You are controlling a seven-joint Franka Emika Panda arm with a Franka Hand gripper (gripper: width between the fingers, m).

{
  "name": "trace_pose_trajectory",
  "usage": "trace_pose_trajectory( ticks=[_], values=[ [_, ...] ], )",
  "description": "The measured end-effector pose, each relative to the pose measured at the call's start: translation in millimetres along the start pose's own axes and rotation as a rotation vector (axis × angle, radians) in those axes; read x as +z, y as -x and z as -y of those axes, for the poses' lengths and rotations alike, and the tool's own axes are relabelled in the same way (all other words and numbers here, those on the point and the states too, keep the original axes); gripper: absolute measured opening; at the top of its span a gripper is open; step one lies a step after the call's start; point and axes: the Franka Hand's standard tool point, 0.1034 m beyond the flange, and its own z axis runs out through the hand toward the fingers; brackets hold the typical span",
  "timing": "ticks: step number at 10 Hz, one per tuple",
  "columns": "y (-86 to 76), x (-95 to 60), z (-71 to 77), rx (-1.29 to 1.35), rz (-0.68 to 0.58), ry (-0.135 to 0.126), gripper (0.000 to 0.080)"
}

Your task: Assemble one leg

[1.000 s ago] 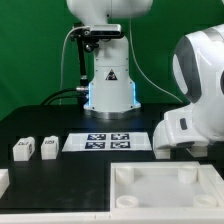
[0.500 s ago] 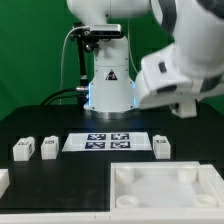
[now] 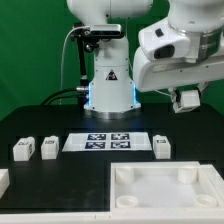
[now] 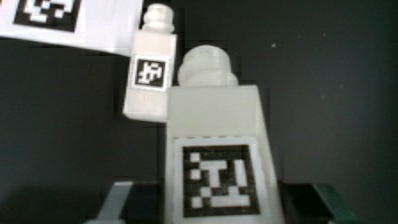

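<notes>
In the wrist view my gripper (image 4: 217,196) is shut on a white leg (image 4: 217,120). Its black-and-white tag faces the camera and its rounded peg points away. The fingers (image 4: 132,196) press on both of its sides. In the exterior view the gripper (image 3: 186,98) hangs high at the right, well above the table, and the held leg shows there as a white block. Another leg (image 3: 163,145) lies on the table by the right end of the marker board (image 3: 108,142). It also shows in the wrist view (image 4: 151,68). Two more legs (image 3: 22,149) (image 3: 48,147) lie at the left.
The large white tray-like part with round sockets (image 3: 165,190) lies at the front right. The robot base (image 3: 108,85) stands behind the marker board, which also shows in the wrist view (image 4: 45,18). A white part (image 3: 3,180) pokes in at the exterior view's left edge.
The arm has risen from low over the table's right side to high above it. This uncovered the leg beside the marker board.
</notes>
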Motion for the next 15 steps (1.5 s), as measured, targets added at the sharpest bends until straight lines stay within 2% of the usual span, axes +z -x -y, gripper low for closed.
trace_pose_trajectory(
  ticks=[1, 2, 3, 4, 6, 7, 9, 10, 11, 13, 14, 15],
  values=[
    [-17.1, -32.0, -21.9, -0.012, -0.076, -0.007, 0.0292],
    [-38.1, -60.1, -33.8, -0.002, -0.208, 0.005, 0.0292],
    [-51.4, -78.0, -35.8, 0.008, -0.297, 0.006, 0.0292],
    [-65.9, -87.3, -37.4, 0.006, -0.396, 0.017, 0.0292],
    [-63.3, -83.0, -43.9, 0.014, -0.579, 0.049, 0.0292],
    [-67.6, -86.0, -47.8, 0.013, -0.704, 0.07, 0.0292],
    [-66.3, -84.7, -54.5, 0.003, -0.866, 0.113, 0.0292],
    [-71.3, -79.6, -54.6, 0.01, -0.949, 0.126, 0.0292],
    [-83.9, -62.1, -44.8, -0.003, -0.932, 0.113, 0.0292],
    [-112.0, -64.9, -48.8, 0.002, -0.95, 0.106, 0.0292],
    [-122.8, -61.6, -48.1, 0.006, -0.951, 0.097, 0.0292],
    [-136.2, -51.2, -42.8, 0.002, -0.947, 0.087, 0.0292]
  ],
)
